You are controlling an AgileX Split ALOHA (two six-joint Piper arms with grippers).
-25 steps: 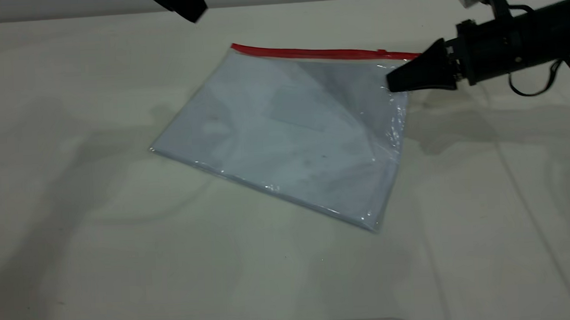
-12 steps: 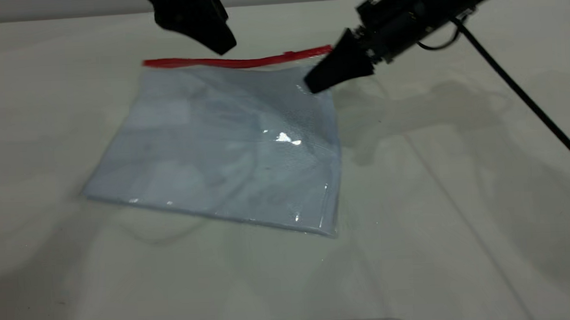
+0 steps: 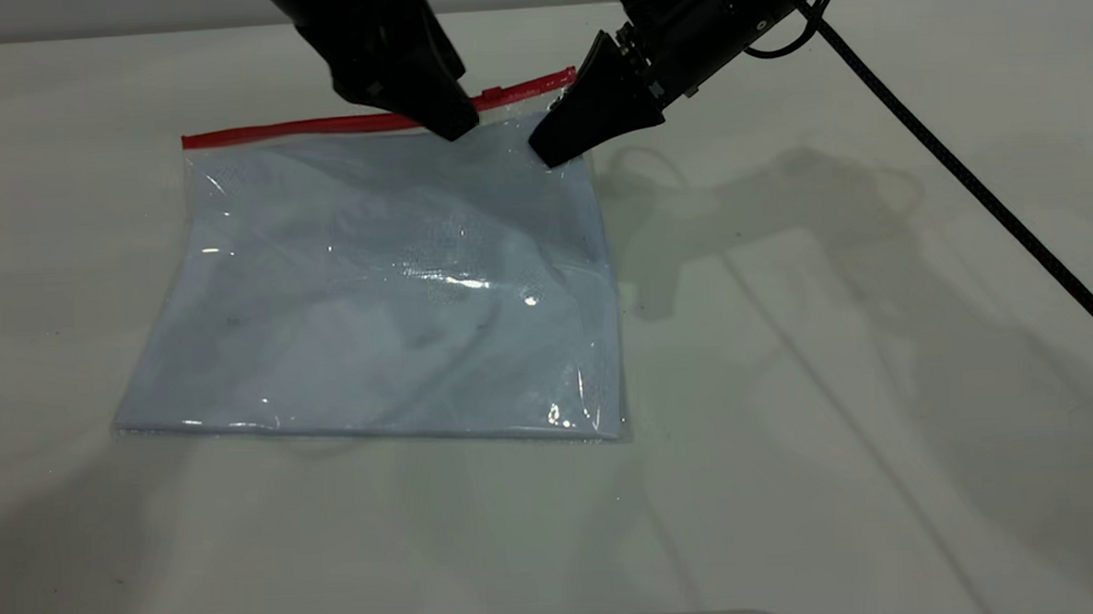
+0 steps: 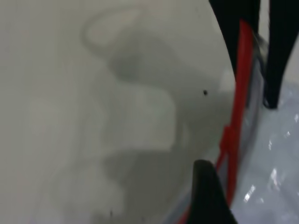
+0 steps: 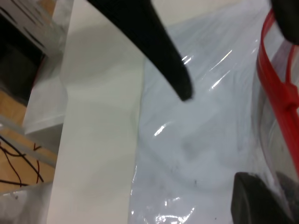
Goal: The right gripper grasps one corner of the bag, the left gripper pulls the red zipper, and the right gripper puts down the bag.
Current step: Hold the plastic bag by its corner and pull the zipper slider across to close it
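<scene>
My screw-studded black right gripper clamps the far right corner of the clear flat plastic bag, anchoring it while my bulky left gripper, seemingly parted (view blurred), straddles the thin red zipper.

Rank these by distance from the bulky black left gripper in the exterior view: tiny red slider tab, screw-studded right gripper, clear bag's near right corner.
1. Tiny red slider tab, just right of the bulky black left gripper.
2. Screw-studded right gripper, farther right, at the clear bag's far corner.
3. Near right corner, toward the camera.
</scene>
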